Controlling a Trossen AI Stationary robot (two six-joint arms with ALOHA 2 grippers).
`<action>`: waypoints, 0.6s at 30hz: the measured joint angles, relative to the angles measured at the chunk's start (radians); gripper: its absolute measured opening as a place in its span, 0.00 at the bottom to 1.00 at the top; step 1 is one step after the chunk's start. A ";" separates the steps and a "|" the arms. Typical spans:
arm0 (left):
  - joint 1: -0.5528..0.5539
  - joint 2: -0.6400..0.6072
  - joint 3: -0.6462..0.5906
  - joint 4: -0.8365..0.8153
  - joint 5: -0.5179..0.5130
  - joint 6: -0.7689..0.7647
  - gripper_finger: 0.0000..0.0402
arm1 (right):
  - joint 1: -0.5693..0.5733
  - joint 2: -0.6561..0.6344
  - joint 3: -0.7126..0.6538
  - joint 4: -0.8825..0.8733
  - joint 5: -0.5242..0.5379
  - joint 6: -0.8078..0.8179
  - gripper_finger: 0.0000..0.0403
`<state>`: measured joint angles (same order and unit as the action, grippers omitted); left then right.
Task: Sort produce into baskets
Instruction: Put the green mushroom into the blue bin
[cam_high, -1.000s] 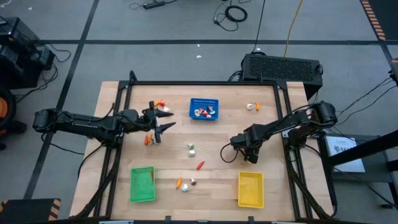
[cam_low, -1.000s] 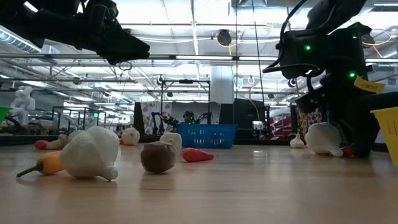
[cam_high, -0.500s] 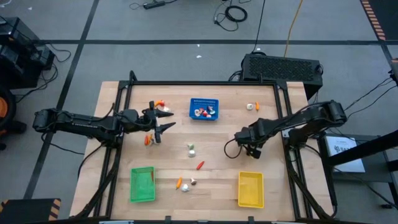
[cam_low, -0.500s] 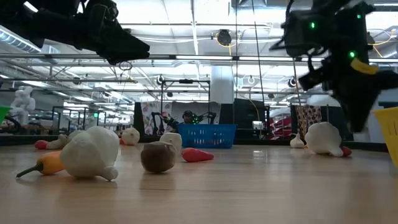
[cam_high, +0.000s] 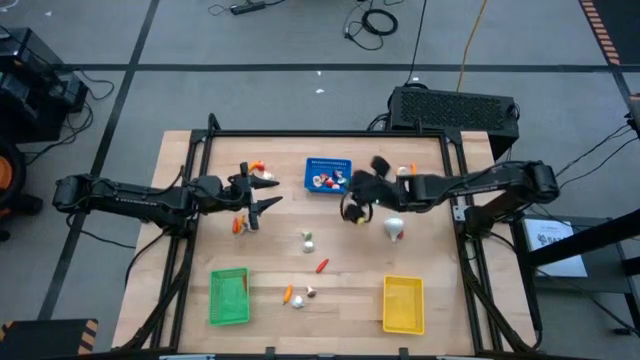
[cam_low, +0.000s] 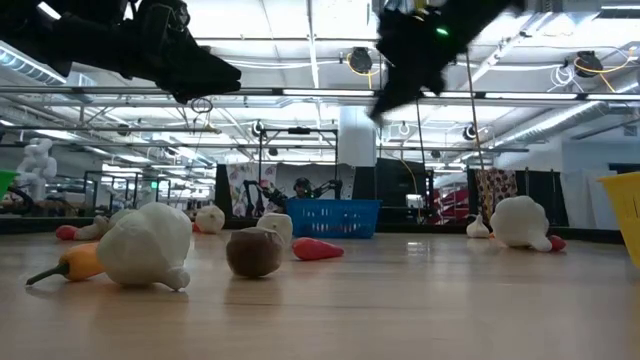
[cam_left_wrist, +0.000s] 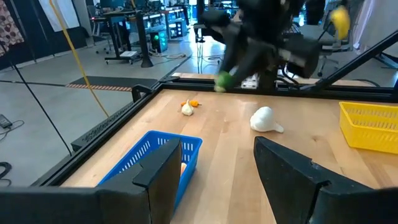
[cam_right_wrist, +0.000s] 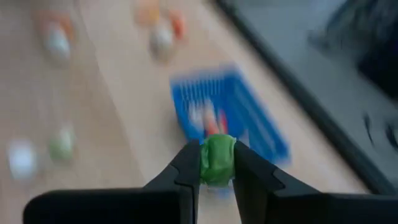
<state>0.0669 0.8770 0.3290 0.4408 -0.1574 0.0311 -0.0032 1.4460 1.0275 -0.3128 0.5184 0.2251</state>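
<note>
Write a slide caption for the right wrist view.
Right gripper holds a small green piece above the table, blue basket ahead.

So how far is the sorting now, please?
Partly done. A few pieces lie in the blue basket, and the yellow basket looks empty. The right gripper has its fingers shut on a small green piece. Left: a white bulb and loose pieces on the table.

Bright overhead lighting; right wrist view motion-blurred.
</note>
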 joint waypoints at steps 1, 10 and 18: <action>0.000 0.000 0.000 0.000 0.000 0.000 0.52 | -0.011 0.008 0.000 0.082 0.001 -0.038 0.15; -0.002 0.000 0.000 -0.004 0.028 -0.008 0.52 | -0.135 0.112 0.000 0.392 -0.092 -0.168 0.15; -0.002 0.000 0.000 -0.004 0.032 -0.006 0.52 | -0.218 0.196 0.000 0.431 -0.242 -0.116 0.15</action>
<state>0.0650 0.8768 0.3290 0.4363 -0.1249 0.0246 -0.2207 1.6421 1.0271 0.1178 0.2767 0.1089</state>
